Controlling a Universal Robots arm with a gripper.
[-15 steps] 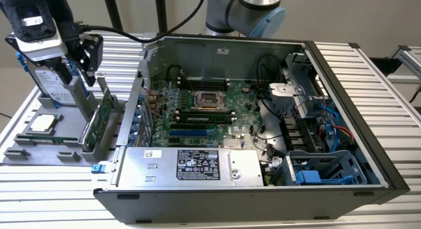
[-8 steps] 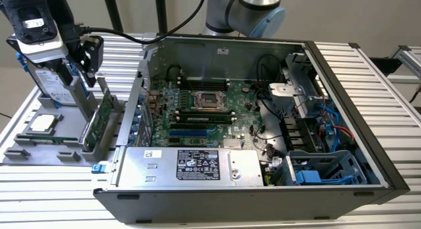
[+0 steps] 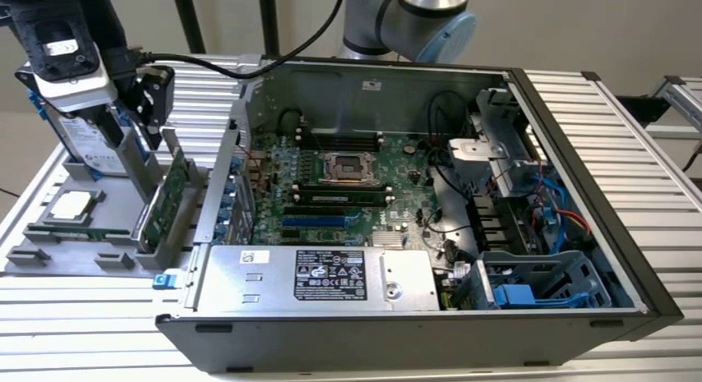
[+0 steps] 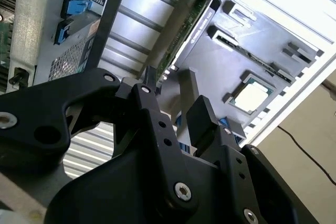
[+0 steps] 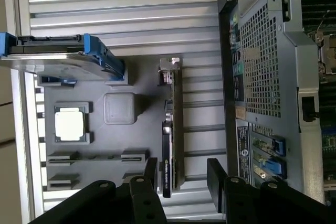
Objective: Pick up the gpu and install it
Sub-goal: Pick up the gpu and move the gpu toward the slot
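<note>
The gpu (image 3: 167,195) stands on edge in a grey holder (image 3: 53,252) at the exterior view's left, beside the open computer case (image 3: 581,164). In the first wrist view the gpu (image 5: 173,129) shows as a thin card with its silver bracket (image 5: 169,70) at the far end. My gripper (image 3: 151,111) hangs just above the card. It is open (image 5: 183,174), with one end of the card lying between the two black fingers (image 5: 215,174) and no visible contact. In the second wrist view the gripper (image 4: 176,103) points at the gpu's green edge (image 4: 182,32).
The holder also carries a silver hard drive with blue rails (image 5: 58,56) and a square processor chip (image 5: 70,124). Inside the case lie the motherboard (image 3: 351,189), a blue slot (image 3: 318,221) and a silver power supply (image 3: 318,277). Ribbed metal table (image 3: 636,111) surrounds everything.
</note>
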